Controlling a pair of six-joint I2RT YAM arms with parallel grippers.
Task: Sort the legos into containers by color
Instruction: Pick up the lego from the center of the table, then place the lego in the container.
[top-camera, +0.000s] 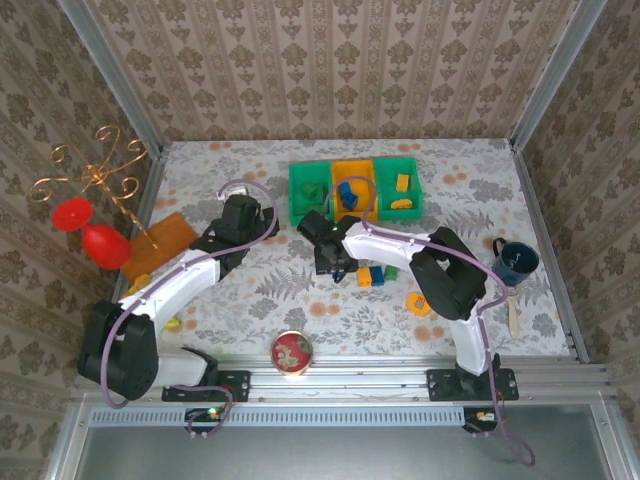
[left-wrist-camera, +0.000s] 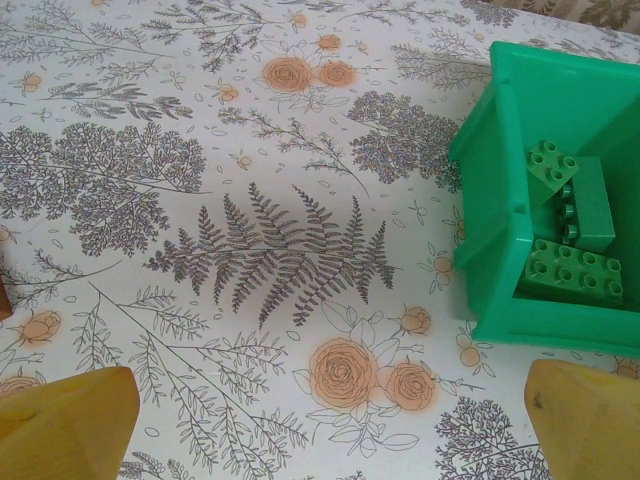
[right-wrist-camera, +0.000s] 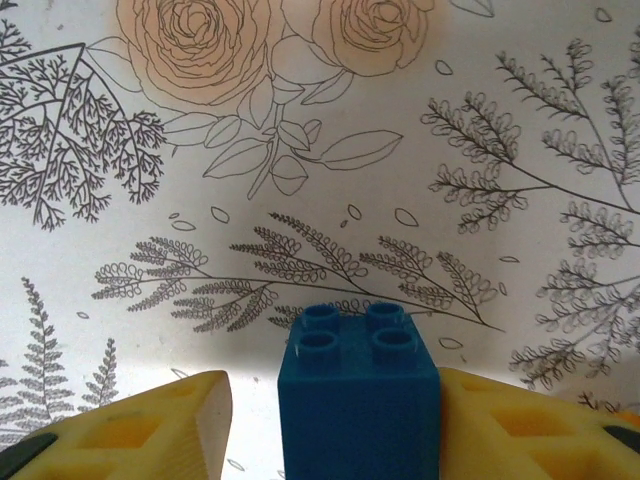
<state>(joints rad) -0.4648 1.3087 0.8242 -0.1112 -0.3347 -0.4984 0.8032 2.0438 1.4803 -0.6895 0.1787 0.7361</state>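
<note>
Covering the desk (top-camera: 300, 300) is a white top printed with grey ferns and orange roses. Damask-patterned beige wallpaper (top-camera: 330, 70) lines three walls between aluminium corner posts (top-camera: 108, 70). At the far side, open plastic containers stand in a row: a green bin (top-camera: 310, 183), an orange bin (top-camera: 352, 175) and a second green bin (top-camera: 400, 185).

The right claw (right-wrist-camera: 335, 400) straddles a small blue studded plastic brick (right-wrist-camera: 360, 410) on the desk. One yellow pad (right-wrist-camera: 520, 430) touches it; the other pad (right-wrist-camera: 140, 430) stands just off it. The left claw (left-wrist-camera: 330, 425) gapes wide and empty near the first green bin, which holds green bricks (left-wrist-camera: 575, 265).
</note>
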